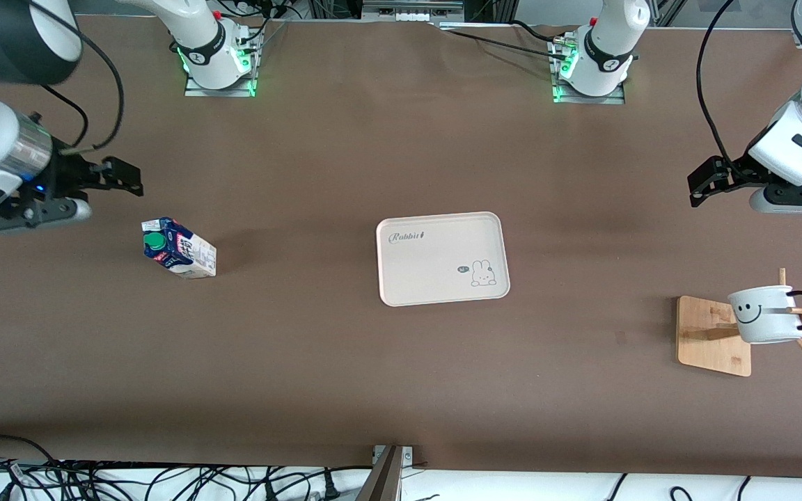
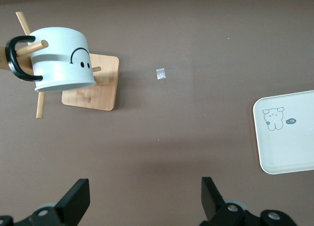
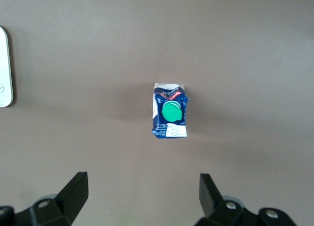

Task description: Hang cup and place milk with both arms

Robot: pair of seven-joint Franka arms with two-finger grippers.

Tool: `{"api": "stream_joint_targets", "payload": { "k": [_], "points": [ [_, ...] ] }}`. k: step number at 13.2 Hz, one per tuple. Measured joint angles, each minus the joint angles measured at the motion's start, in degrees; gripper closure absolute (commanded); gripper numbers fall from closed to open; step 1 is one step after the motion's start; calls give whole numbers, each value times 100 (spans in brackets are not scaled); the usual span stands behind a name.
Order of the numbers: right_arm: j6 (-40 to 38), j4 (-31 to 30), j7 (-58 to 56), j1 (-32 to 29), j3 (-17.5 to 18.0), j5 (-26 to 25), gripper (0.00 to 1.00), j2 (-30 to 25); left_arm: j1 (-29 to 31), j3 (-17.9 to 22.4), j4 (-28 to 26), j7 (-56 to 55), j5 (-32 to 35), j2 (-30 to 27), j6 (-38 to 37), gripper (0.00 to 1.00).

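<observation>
Mug (image 1: 766,314) hooked on rack peg (image 1: 799,311); left gripper (image 1: 711,182) wide, empty above. Right gripper (image 1: 112,177) wide over milk carton (image 1: 179,248), pre-grasp.

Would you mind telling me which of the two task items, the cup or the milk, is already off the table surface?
The cup: it hangs by its black handle on the wooden rack, while the milk stands on the table.
</observation>
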Motion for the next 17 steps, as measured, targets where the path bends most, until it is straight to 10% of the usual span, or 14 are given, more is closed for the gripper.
{"api": "stream_joint_targets", "payload": {
  "k": [9,17],
  "points": [
    [-527,272,406,-127,109,-25,0,14,0,0,0,0,0,0,1,0],
    [-562,130,439,-2297,2264,-232,0,-392,0,0,0,0,0,0,1,0]
  ]
}}
